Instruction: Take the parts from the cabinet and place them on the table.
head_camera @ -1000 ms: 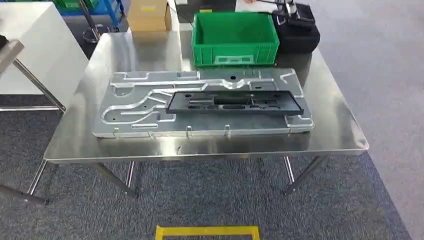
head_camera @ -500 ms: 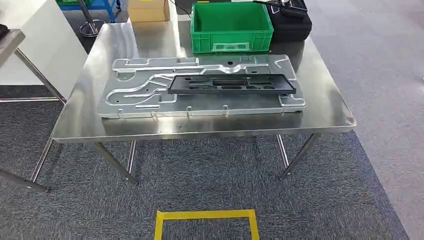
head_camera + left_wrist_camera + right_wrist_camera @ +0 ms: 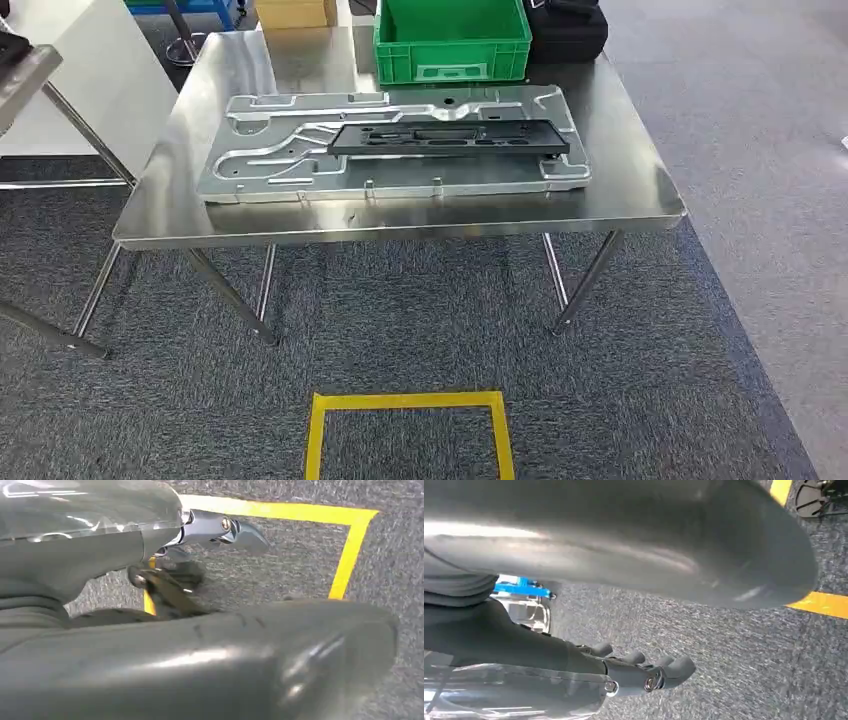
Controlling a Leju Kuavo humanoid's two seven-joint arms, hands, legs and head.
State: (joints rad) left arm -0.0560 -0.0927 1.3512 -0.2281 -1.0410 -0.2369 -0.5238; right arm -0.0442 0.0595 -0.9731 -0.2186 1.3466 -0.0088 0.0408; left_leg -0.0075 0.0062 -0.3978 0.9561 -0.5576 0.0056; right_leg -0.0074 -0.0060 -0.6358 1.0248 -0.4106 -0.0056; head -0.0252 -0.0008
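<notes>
A long black plastic part [image 3: 448, 138] lies flat on a machined silver metal plate [image 3: 260, 165], which rests on the steel table [image 3: 640, 190] ahead of me. Both arms hang down beside my body. In the left wrist view, my left hand [image 3: 150, 630] hangs over the grey carpet, its fingers [image 3: 235, 532] stretched out and holding nothing. My right hand [image 3: 539, 645] hangs the same way, its fingers [image 3: 664, 672] apart from the thumb with nothing between them. The cabinet is not in sight.
A green crate [image 3: 450, 40] stands at the table's far edge, with a black bag [image 3: 565, 30] to its right and a cardboard box [image 3: 295, 12] to its left. A white table [image 3: 90, 70] stands at the left. A yellow tape square [image 3: 408, 402] marks the carpet before me.
The whole picture has shifted: the table sits higher and smaller and more carpet shows, so my camera has drawn back. Nothing on the table has moved.
</notes>
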